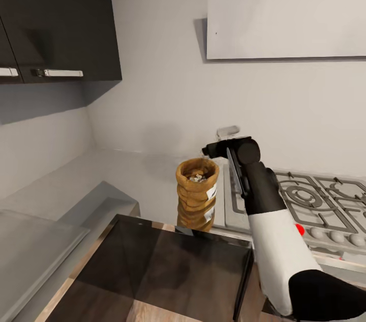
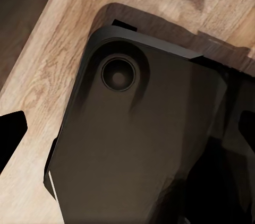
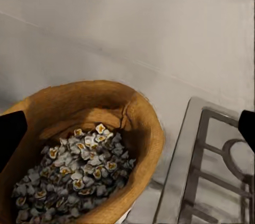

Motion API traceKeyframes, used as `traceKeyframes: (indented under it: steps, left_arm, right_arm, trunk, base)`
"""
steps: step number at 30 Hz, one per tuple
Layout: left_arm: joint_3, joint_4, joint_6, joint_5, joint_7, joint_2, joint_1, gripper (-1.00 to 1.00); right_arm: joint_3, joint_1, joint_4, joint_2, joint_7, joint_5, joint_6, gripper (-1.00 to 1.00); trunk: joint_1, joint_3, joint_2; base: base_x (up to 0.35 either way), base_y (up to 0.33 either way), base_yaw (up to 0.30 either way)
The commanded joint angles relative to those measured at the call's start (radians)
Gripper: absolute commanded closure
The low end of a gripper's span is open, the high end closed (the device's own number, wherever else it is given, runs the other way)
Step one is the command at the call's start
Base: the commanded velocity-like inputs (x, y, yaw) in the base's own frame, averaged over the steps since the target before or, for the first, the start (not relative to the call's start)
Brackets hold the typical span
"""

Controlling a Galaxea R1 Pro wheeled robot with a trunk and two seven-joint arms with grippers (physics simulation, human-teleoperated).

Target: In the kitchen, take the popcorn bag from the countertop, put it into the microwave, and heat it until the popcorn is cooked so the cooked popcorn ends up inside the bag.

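One popcorn bag (image 1: 197,194) stands upright on the grey countertop (image 1: 127,174), just beside the edge of the gas hob (image 1: 305,200). Its mirror image shows in the shiny surface below it, so it looks taller than it is. The bag has a rolled rim, wrinkled sides and one small white label facing the hob. Inside it lies one heap of popcorn (image 1: 196,176), pale pieces with yellow-brown centres, sitting well below the rim.

One arm shows in the head view, the right arm (image 1: 269,220), white in its lower part and black toward the wrist. It reaches forward over the hob, and its right gripper (image 1: 216,149) hovers just above and slightly behind the mouth of the bag. In the right wrist view the bag (image 3: 90,144) and the popcorn (image 3: 74,179) lie straight below the camera, and two dark fingertips (image 3: 10,136) stand at opposite edges of the picture, spread wide with nothing between them; they seem not to touch the rim, though the angle makes that hard to judge.

The left wrist view shows a dark robot part (image 2: 138,139) with one round recess over a wooden floor (image 2: 48,59). Two dark finger shapes sit at the picture's edges, apart, holding nothing.

In the head view, two dark upper cabinets (image 1: 56,17) with two silver handles hang at the left, and one pale hood (image 1: 284,20) hangs above the hob. One red dot marks the hob's front.
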Motion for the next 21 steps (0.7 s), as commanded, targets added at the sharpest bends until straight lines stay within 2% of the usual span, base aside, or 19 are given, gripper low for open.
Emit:
traceKeyframes:
  steps: [1,2,4,8,13,17,21]
  left_arm:
    - [-0.002,-0.001,-0.002,0.005,0.0,0.0,0.0,-1.0]
    - [-0.002,-0.001,-0.002,0.005,0.0,0.0,0.0,-1.0]
    - [-0.002,-0.001,-0.002,0.005,0.0,0.0,0.0,-1.0]
    - [-0.002,-0.001,-0.002,0.005,0.0,0.0,0.0,-1.0]
    - [-0.003,-0.001,-0.002,0.006,0.0,0.0,0.0,-1.0]
    - [0.004,-0.001,-0.002,0.01,-0.003,0.0,0.0,-1.0]
    - [0.008,0.001,0.003,0.017,-0.004,0.001,0.0,-1.0]
  right_arm:
    - [-0.007,-0.029,0.042,0.0,-0.02,0.008,0.004,-1.0]
    - [-0.011,-0.06,0.097,0.0,-0.055,0.008,0.004,-1.0]
    - [-0.043,-0.137,0.215,0.0,-0.135,0.008,0.004,-1.0]
    - [-0.101,-0.223,0.373,0.0,-0.186,0.008,0.004,-1.0]
    - [-0.192,-0.235,0.507,0.0,-0.238,0.001,0.004,-1.0]
    - [-0.254,-0.236,0.524,0.0,-0.242,-0.018,0.004,-1.0]
    - [-0.266,-0.236,0.526,0.0,-0.242,-0.044,0.004,-1.0]
  trunk:
    - [0.0,-0.001,-0.001]
    - [0.0,-0.001,-0.001]
    - [0.0,-0.001,-0.001]
    - [0.0,-0.001,-0.001]
    - [0.0,-0.001,-0.001]
    - [0.0,-0.001,-0.001]
    - [0.0,-0.001,-0.001]
  base:
    - [0.0,0.0,0.0]
    - [0.0,0.0,0.0]
    - [0.0,0.0,0.0]
    - [0.0,0.0,0.0]
    - [0.0,0.0,0.0]
    - [0.0,0.0,0.0]
    - [0.0,0.0,0.0]
